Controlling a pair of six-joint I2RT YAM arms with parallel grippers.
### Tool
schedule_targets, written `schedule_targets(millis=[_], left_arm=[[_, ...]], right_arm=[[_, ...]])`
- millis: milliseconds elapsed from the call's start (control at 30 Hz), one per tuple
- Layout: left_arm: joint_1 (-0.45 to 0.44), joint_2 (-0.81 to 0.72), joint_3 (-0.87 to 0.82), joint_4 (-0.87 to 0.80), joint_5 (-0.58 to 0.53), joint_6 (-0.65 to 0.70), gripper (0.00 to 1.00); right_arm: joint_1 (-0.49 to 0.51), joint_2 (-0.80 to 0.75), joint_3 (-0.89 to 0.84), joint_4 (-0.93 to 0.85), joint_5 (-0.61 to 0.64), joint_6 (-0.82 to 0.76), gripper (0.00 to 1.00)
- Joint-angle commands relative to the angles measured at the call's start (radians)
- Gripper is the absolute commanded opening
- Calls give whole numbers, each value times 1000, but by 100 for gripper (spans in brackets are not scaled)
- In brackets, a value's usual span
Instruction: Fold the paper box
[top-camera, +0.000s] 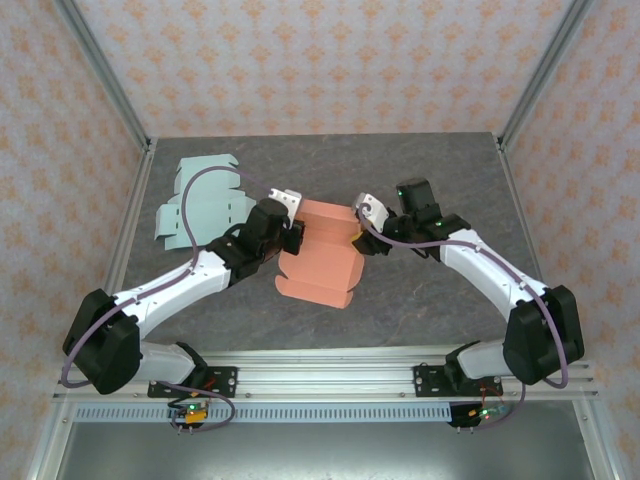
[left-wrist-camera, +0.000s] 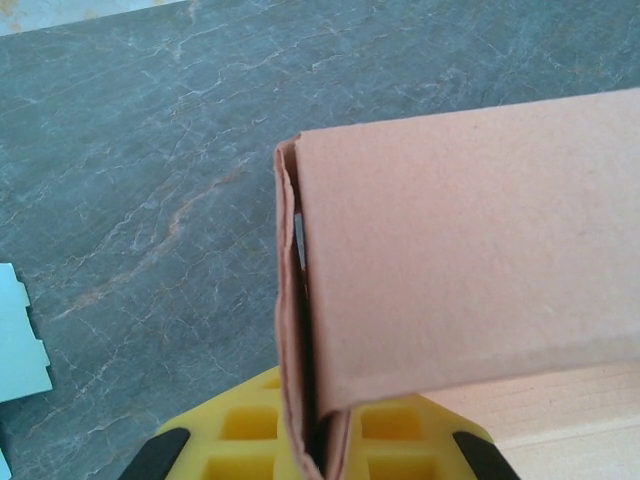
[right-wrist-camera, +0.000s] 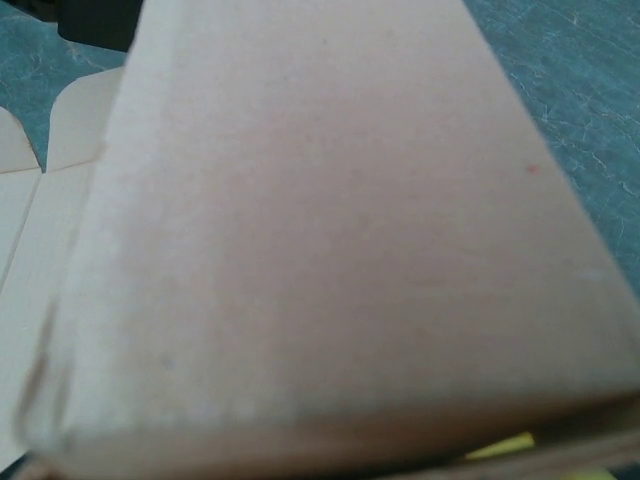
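Note:
The paper box (top-camera: 320, 260) is a salmon-coloured cardboard sheet, partly folded, held up over the middle of the dark table. My left gripper (top-camera: 296, 236) is at its upper left edge. In the left wrist view the yellow jaws (left-wrist-camera: 325, 445) are shut on a doubled flap of the paper box (left-wrist-camera: 460, 250), which stands on edge between them. My right gripper (top-camera: 358, 235) is against the box's upper right edge. A raised panel of the paper box (right-wrist-camera: 320, 230) lies close over the right wrist camera, with a sliver of yellow fingertip (right-wrist-camera: 500, 447) showing beneath it, so the jaws are hidden.
A pale green flat cardboard blank (top-camera: 200, 200) lies at the back left, and its corner (left-wrist-camera: 20, 340) is in the left wrist view. Metal frame posts (top-camera: 105, 70) and patterned walls enclose the table (top-camera: 450, 180).

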Motion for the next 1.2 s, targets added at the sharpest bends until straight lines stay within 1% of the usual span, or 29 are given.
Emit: schedule_targets(millis=[0, 67, 100, 200, 300, 400, 467, 533, 567, 600, 633, 667, 700, 733, 767, 800, 833, 867, 933, 967, 1000, 1067, 1167], left_arm=[[-1, -5, 31, 12, 16, -7, 0], [0, 1, 32, 11, 11, -25, 0], [0, 3, 34, 7, 4, -38, 0], [9, 15, 42, -18, -20, -91, 0], [21, 20, 37, -17, -17, -139, 0], [29, 21, 29, -6, -10, -159, 0], [39, 21, 30, -11, -9, -191, 0], [61, 23, 36, -37, -14, -269, 0], [76, 23, 40, -54, -18, -325, 0], [87, 24, 38, -56, -13, -366, 0], [97, 22, 31, -49, -11, -422, 0], [101, 23, 30, -56, -31, -488, 0], [103, 23, 30, -72, -53, -540, 0], [105, 28, 31, -85, -75, -601, 0], [105, 33, 31, -97, -95, -672, 0], [105, 41, 30, -101, -107, -724, 0], [105, 48, 26, -104, -113, -784, 0], [105, 57, 24, -113, -119, -849, 0], [105, 76, 24, -139, -123, -941, 0], [104, 85, 19, -136, -120, -983, 0], [104, 92, 16, -137, -116, -1022, 0], [105, 104, 22, -170, -118, -1097, 0], [105, 107, 16, -185, -117, -1173, 0]], right_arm=[[3, -19, -24, 59, -31, 13, 59], [3, -39, -42, 104, -8, 59, 70], [2, -50, -49, 121, 0, 78, 73], [3, -97, -72, 155, -1, 126, 78], [0, -161, -118, 204, -12, 186, 80], [-8, -230, -154, 196, -104, 177, 79], [-15, -265, -174, 200, -90, 205, 79], [-20, -295, -205, 250, -6, 276, 79], [-21, -310, -226, 297, 71, 337, 80], [-20, -324, -247, 341, 153, 413, 83], [-21, -335, -267, 397, 264, 525, 85], [-22, -347, -279, 426, 411, 670, 85], [-21, -353, -277, 418, 514, 804, 84], [-22, -357, -257, 377, 592, 962, 85], [-22, -355, -235, 335, 604, 1087, 85], [-21, -349, -225, 332, 561, 1179, 81], [-20, -339, -227, 374, 485, 1279, 77], [-16, -330, -246, 432, 438, 1379, 74], [5, -330, -292, 531, 420, 1521, 74], [22, -337, -312, 571, 399, 1546, 74], [37, -346, -313, 569, 388, 1542, 75], [85, -376, -303, 515, 407, 1509, 79], [142, -419, -324, 477, 424, 1507, 81]])
